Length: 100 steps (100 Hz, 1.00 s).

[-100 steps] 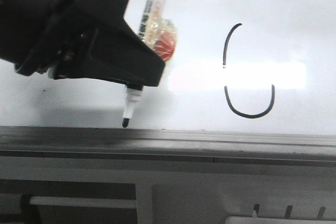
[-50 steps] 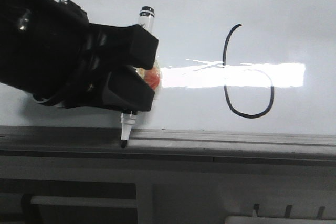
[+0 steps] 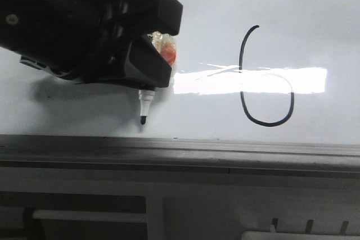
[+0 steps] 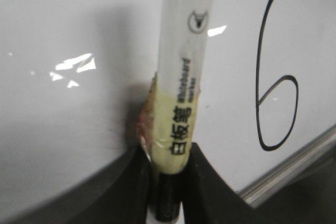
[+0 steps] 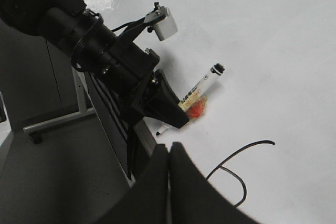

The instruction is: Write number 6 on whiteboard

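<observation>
In the front view the left gripper [image 3: 147,60] is clenched on the marker [image 3: 145,105], its tip low over the whiteboard [image 3: 315,4]; a dip there would likely leave a stray mark at about nine o'clock of the number 6 [image 3: 266,77], which is complete, a curved stem with a closed loop. The left wrist view shows the figure thin, black and unsmeared near the frame. In the right wrist view the right gripper [image 5: 169,161] has its jaws pressed together, empty.
</observation>
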### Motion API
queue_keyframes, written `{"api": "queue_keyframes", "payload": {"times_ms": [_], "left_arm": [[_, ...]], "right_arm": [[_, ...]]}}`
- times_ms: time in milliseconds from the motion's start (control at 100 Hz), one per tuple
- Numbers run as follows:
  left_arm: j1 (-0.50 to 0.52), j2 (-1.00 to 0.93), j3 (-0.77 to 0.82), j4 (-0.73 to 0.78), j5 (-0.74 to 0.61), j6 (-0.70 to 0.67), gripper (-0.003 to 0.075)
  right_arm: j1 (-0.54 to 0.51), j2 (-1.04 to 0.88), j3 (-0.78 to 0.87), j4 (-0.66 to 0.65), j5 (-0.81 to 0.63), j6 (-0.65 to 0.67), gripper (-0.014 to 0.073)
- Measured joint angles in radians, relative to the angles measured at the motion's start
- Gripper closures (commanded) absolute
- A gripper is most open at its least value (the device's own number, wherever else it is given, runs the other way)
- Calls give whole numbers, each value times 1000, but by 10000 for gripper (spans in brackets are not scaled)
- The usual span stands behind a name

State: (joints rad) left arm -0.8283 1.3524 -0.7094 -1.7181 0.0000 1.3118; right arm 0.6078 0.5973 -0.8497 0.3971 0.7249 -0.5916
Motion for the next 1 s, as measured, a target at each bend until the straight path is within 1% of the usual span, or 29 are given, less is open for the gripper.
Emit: {"api": "queue_keyframes", "payload": {"times_ms": [200,440,500,570,640,690,760,830,940,1000], "left_arm": [[-2,6,-5,-1,-43,0,739],[-6,24,-14,-1,-50,0,738],[-6,30,-17,-1,-50,0,728],[-8,34,-18,-10,-44,-2,673],[-8,36,-19,-27,-42,-3,571],[-8,37,-19,-37,-44,-6,480],[-8,37,-20,-45,-41,-6,389],[-8,37,-20,-49,-28,-6,339],[-12,37,-20,-53,-17,-6,302],[-12,37,-21,-53,-14,-8,264]], "right_arm": [[0,0,0,0,0,0,656],[0,0,2,0,0,0,656],[0,0,13,0,0,2,656],[0,0,26,0,0,10,656],[0,0,35,2,0,16,656],[0,0,40,2,0,17,656],[0,0,42,4,0,18,656],[0,0,42,5,-7,21,656],[0,0,42,5,-14,22,656],[0,0,42,5,-16,22,656]]}}
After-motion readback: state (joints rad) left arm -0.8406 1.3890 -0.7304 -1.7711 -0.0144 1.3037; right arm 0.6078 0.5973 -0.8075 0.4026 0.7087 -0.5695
